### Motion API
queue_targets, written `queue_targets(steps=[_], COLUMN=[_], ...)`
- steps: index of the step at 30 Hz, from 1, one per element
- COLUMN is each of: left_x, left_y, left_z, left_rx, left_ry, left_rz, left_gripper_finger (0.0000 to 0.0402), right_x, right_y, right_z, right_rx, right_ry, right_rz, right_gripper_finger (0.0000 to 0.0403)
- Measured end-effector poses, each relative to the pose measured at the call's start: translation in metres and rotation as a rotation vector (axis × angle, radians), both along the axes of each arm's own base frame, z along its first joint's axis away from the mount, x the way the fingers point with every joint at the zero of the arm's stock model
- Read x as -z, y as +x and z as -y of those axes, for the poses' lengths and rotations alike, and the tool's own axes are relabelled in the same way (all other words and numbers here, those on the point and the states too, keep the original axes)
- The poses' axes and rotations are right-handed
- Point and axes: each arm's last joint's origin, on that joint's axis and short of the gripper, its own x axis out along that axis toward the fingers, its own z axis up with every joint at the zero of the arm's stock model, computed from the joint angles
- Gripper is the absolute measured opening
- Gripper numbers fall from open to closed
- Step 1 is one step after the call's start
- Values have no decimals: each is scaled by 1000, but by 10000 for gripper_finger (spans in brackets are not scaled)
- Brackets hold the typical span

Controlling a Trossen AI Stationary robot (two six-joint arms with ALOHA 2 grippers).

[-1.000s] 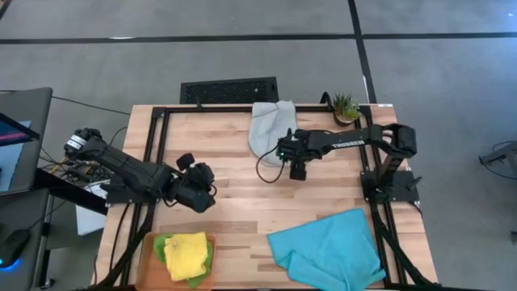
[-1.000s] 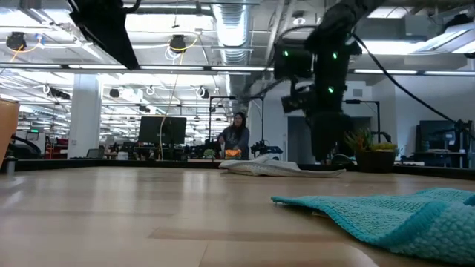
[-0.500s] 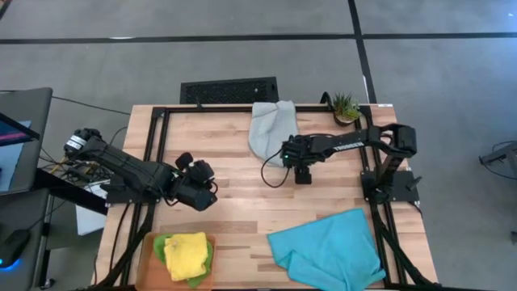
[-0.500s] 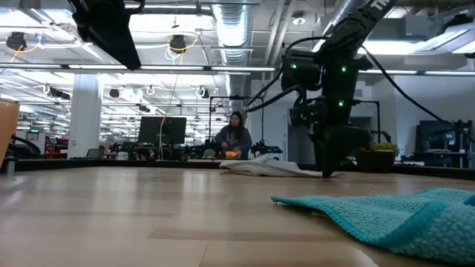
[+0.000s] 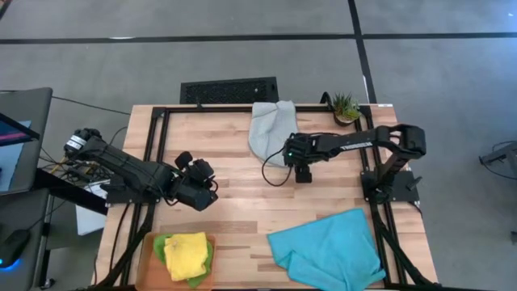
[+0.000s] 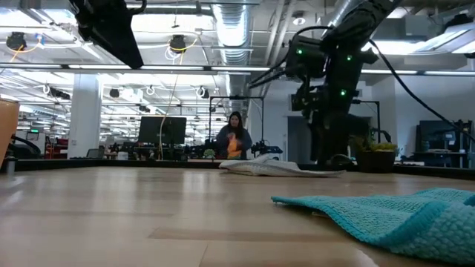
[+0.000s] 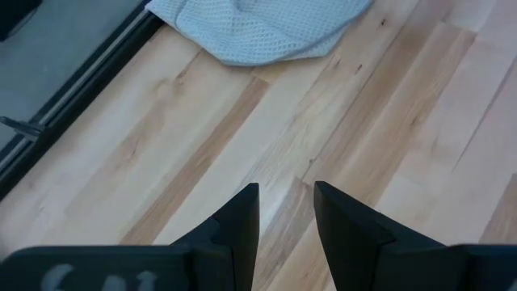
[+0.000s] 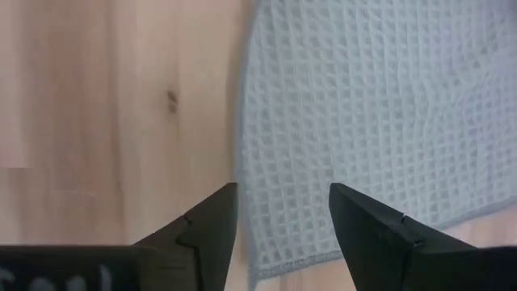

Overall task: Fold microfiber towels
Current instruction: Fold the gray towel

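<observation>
A light grey towel [image 5: 269, 129] [image 6: 278, 168] lies crumpled flat at the table's far middle. My right gripper [image 5: 300, 170] [image 8: 283, 218] points steeply down over its near right corner [image 8: 266, 259], open, one finger on either side of the towel's edge. Out over bare wood at the left, my left gripper [image 5: 203, 192] [image 7: 287, 214] is open and holds nothing. The grey towel [image 7: 258, 28] shows ahead of it. A turquoise towel [image 5: 327, 246] [image 6: 393, 211] lies rumpled at the near right. A yellow towel [image 5: 187, 252] rests on a green one [image 5: 161, 245] on the orange tray [image 5: 147, 260]. My right gripper stands open over the grey towel's near right corner [image 8: 266, 259], fingers pointing down from above. Whether the fingertips touch the cloth cannot be told. The towel lies flat on the table.
A small potted plant [image 5: 345, 107] [image 6: 375, 152] stands at the far right corner, close to the right arm. A black grille [image 5: 229, 90] lies beyond the far edge. Bare wood spans the table's middle. A person [image 6: 236, 137] sits far off in the room.
My right gripper has tipped more steeply down and rolled about its own line while shifting slightly over the grey towel's near corner. It has stayed open. The towels lie as before.
</observation>
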Motion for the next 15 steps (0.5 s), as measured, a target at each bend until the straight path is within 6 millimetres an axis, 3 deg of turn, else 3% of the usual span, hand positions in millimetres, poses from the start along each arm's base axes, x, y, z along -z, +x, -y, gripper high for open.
queue_targets(steps=[6,15], left_x=[0,-1], left_y=[0,0], left_z=[-1,-1], left_rx=[-9,-14], left_ry=[23,40], left_rz=[10,16], left_gripper_finger=[112,112], right_x=[-4,23], right_y=[7,16], right_z=[-2,2], right_rx=[-30,7], right_ry=[62,52], right_rz=[94,52], right_gripper_finger=[221,221])
